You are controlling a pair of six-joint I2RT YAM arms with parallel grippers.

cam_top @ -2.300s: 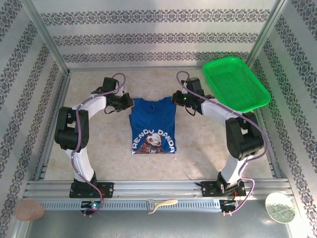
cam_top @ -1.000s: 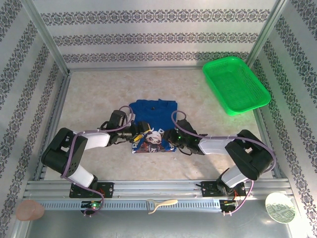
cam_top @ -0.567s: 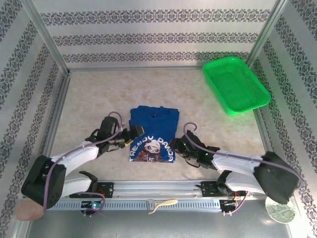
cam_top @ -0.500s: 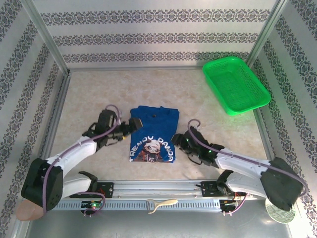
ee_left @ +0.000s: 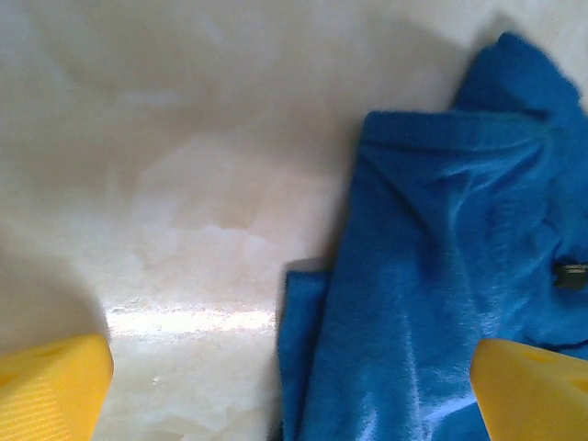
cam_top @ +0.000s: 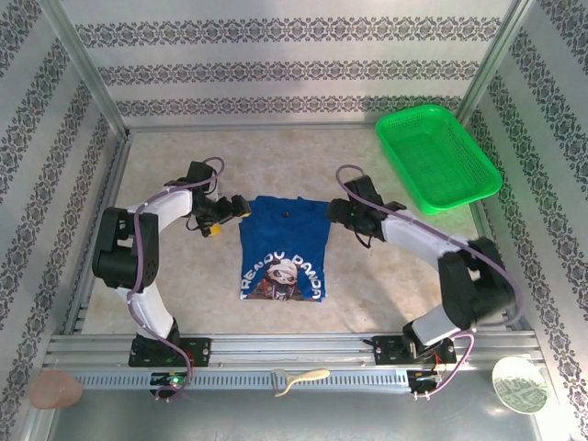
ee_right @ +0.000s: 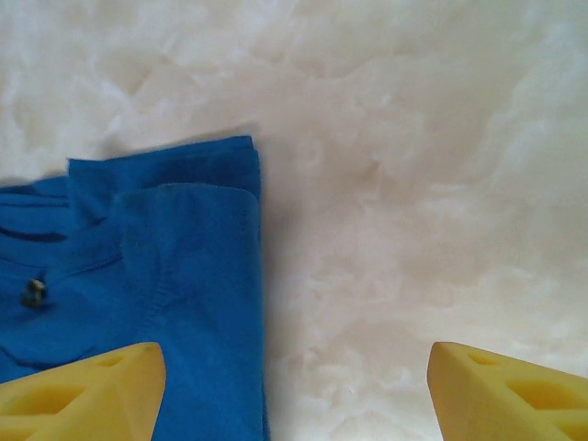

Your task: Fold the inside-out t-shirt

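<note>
Under left tool point(cam_top: 227, 214), fingers wide apart & gripping nothing: top-left corner of t-shirt point(cam_top: 283, 243), straddled at its edge, bare desk point(cam_top: 202, 276) on outer side. Across to right tool point(cam_top: 344, 209): likewise spread, empty, astride top-right corner. Looks like side folds done, lengthwise fold abt to start. Next, prob: lower both, pinch corners thru all layers, lift together, carry toward hem w/o dragging stack.

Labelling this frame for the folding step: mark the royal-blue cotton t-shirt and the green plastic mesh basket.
Royal-blue cotton t-shirt point(cam_top: 283, 230): top external view, plain chest above the printed graphic.
Green plastic mesh basket point(cam_top: 439, 156): top external view, bare mesh floor.
</note>
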